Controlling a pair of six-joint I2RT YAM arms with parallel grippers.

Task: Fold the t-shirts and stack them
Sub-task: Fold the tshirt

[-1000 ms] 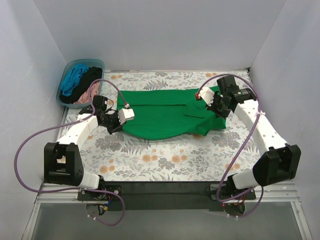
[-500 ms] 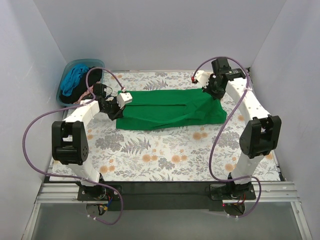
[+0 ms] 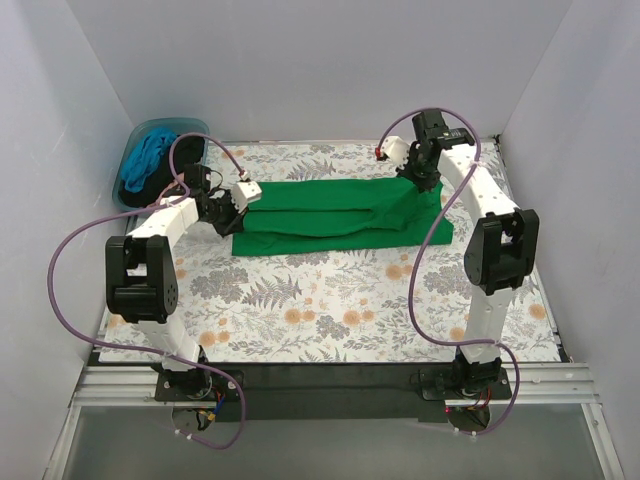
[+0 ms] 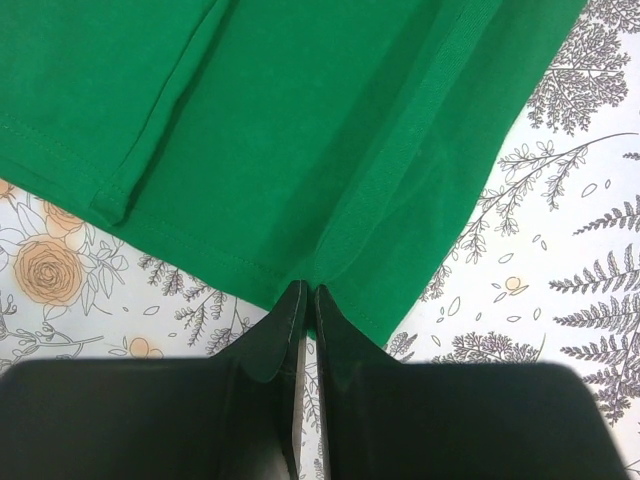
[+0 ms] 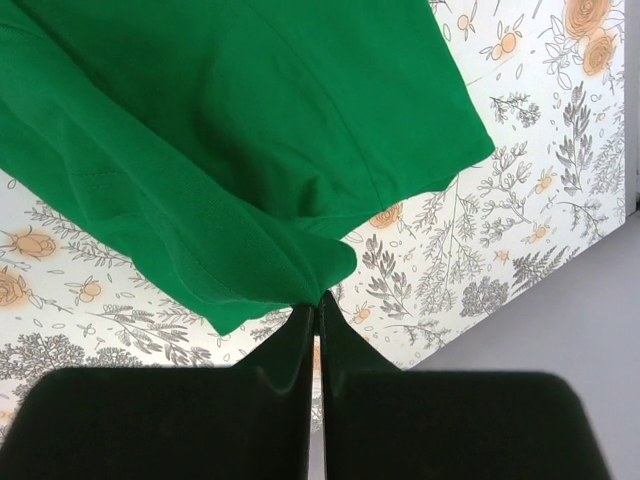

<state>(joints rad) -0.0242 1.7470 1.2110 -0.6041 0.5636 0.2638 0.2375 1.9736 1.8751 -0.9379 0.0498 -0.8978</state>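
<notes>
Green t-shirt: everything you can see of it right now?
The green t-shirt is plain bright green soft knit with stitched hems, folded lengthwise into a long band across the far half of the floral tablecloth. The left gripper is shut on its left-end edge, the right gripper on its right-end edge.

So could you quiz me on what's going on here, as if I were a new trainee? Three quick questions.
1. True or false: the left gripper and the right gripper are each shut on the green t-shirt.
2. Where does the pale blue tub stand? A) far-left corner B) far-right corner C) near edge
3. Fill in: the shirt lies on a ____-patterned tablecloth.
Key: 1 true; 2 A; 3 floral.
</notes>
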